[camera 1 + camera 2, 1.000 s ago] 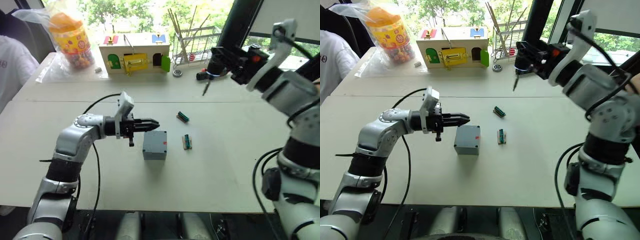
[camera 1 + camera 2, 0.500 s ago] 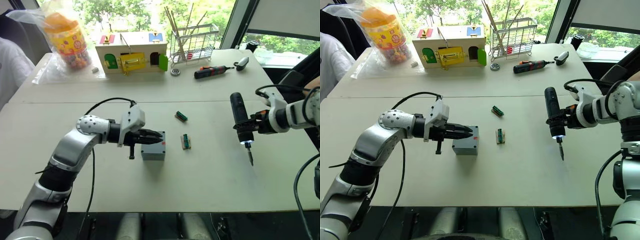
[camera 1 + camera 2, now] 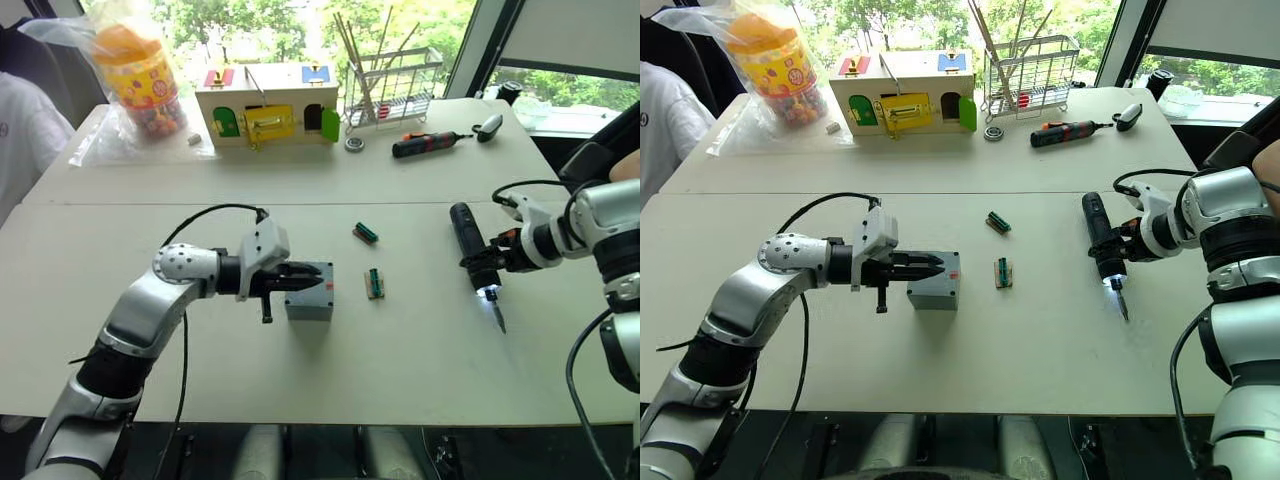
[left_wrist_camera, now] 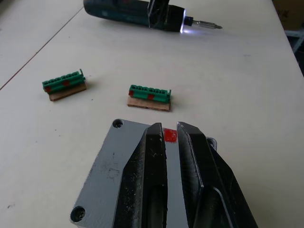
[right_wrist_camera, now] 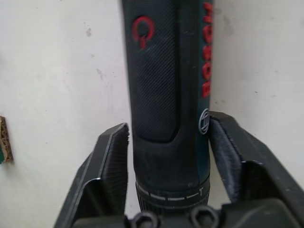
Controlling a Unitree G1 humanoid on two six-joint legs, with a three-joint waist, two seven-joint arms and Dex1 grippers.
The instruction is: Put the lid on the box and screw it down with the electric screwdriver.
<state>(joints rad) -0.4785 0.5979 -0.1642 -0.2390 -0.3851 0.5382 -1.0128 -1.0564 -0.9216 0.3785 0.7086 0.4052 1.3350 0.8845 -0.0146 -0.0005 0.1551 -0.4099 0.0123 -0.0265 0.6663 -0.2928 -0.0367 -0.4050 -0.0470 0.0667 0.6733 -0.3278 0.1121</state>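
The left hand (image 3: 300,277) hovers flat just over the lid (image 4: 111,164), its two fingers (image 4: 149,156) nearly together with only a thin slit between them, gripping nothing. The lid sits on the box (image 3: 310,292), near the counter's (image 3: 300,390) middle.

The right hand (image 3: 1127,245) is opening around the screwdriver (image 3: 1100,238) to let it go, one finger (image 5: 107,161) on each side of its black body. The tool lies on its side on the counter at 3 o'clock from the box, well apart from it, bit (image 3: 497,315) pointing toward 5 o'clock with a light glowing at the tip.

Two green terminal blocks (image 3: 374,282) lie between box and screwdriver, one just at 3 o'clock of the box, the other (image 3: 365,233) toward 1 o'clock. Far off at 12 o'clock stand a wooden toy house (image 3: 268,103), a wire rack (image 3: 392,85) and a slim orange-and-black screwdriver (image 3: 425,145).
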